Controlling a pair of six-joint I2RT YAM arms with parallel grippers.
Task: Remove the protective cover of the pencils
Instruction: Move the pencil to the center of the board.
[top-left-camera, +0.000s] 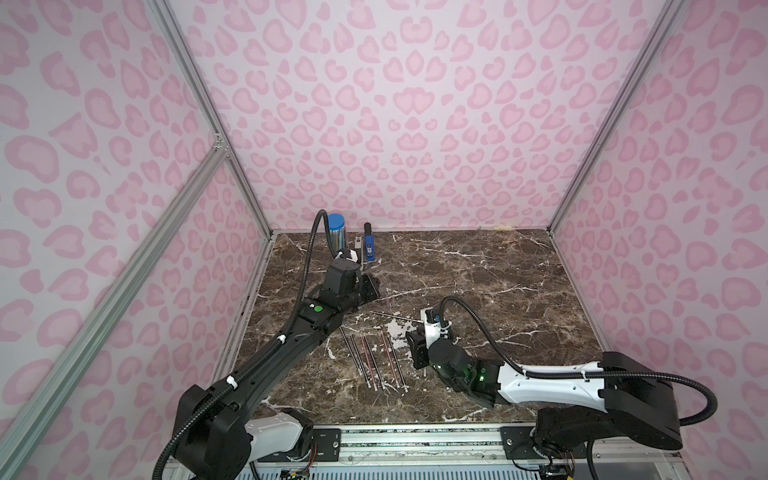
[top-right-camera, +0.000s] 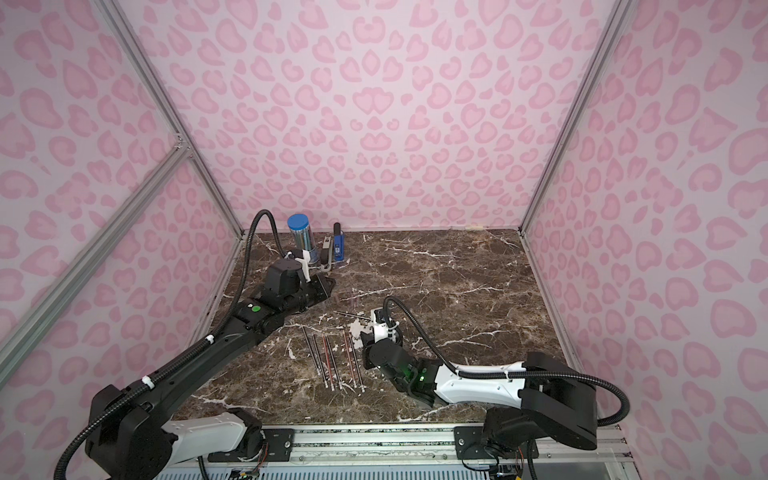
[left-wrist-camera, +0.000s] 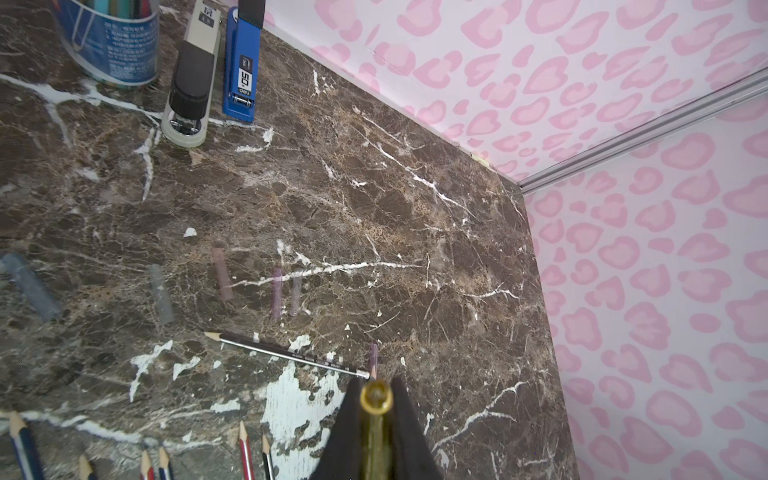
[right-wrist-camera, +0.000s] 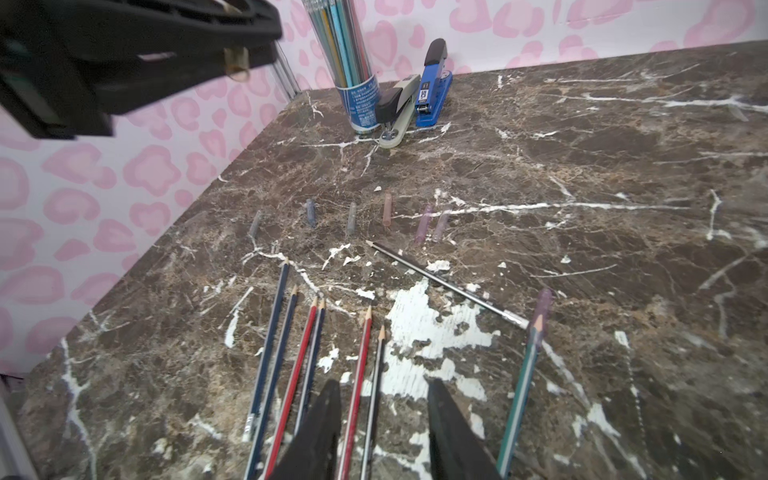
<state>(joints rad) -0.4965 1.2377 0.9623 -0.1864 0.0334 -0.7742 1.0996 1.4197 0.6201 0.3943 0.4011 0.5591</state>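
Pencils (right-wrist-camera: 293, 374) lie side by side in the near middle of the brown table (top-left-camera: 478, 291). One slanted pencil (right-wrist-camera: 444, 284) lies just past them, a green pencil (right-wrist-camera: 525, 374) to their right. Little caps (right-wrist-camera: 351, 218) sit in a row farther back. The left gripper (left-wrist-camera: 376, 386) is squeezed tight on a yellow cap (left-wrist-camera: 376, 401). The right gripper (right-wrist-camera: 384, 382) hangs over the pencils, jaws apart, holding nothing.

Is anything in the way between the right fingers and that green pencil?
Nothing visible. In the right wrist view the green pencil lies on the table beside the right gripper, whose fingers stand apart. A purple cap lies only at its far tip.
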